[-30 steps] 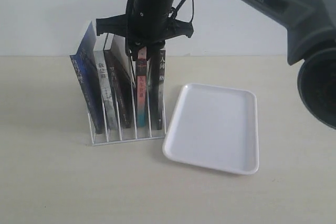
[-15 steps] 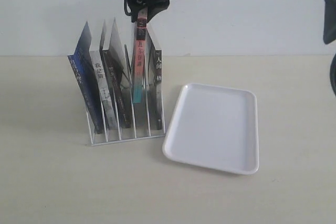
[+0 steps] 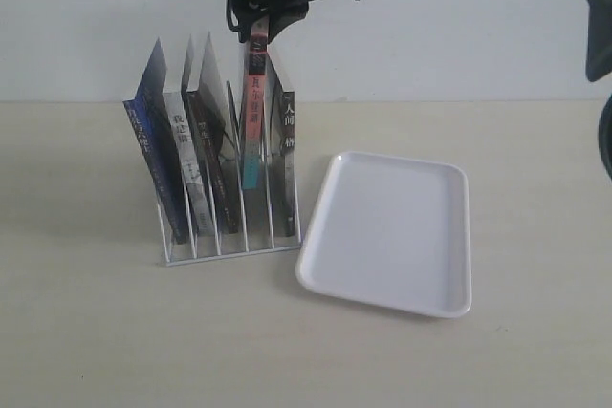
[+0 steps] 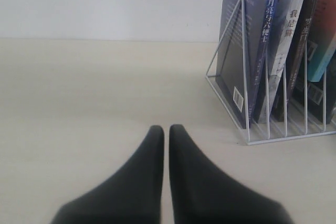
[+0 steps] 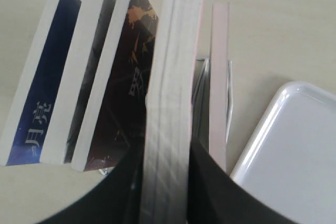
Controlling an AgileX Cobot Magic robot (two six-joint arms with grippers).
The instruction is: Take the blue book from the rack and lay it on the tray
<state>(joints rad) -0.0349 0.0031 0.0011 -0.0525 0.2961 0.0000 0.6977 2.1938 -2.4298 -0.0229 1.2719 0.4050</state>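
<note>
Right claw (image 3: pixel 260 21) is up near the top of the scene, pinching the top edge of the red-and-teal book (image 3: pixel 252 112), which isn't the one asked for. That book hangs upright w/ its lower end down btwn the wires of the rack (image 3: pixel 229 249) and its top well above the other books. The blue book (image 3: pixel 153 155) sits in the rack's leftmost slot, leaning left, w/ no claw on it. A grey-white book (image 3: pixel 188 164) is just beside it, then a dark book (image 3: pixel 212 155). A black book (image 3: pixel 286 150) stands in the slot nearest the tray (image 3: pixel 392 236). Tray lies flat on the worktop (image 3: pixel 96 332) just right of the rack, its near-left corner close to the rack's base. Left claw (image 4: pixel 166 129) is low over the worktop, apart from the rack and facing its blue-book end, tips pressed together w/ nothing btwn them. In the right wrist cam the claw's fingers (image 5: pixel 215 187) clamp the red-and-teal book's page edge from both sides.
</note>
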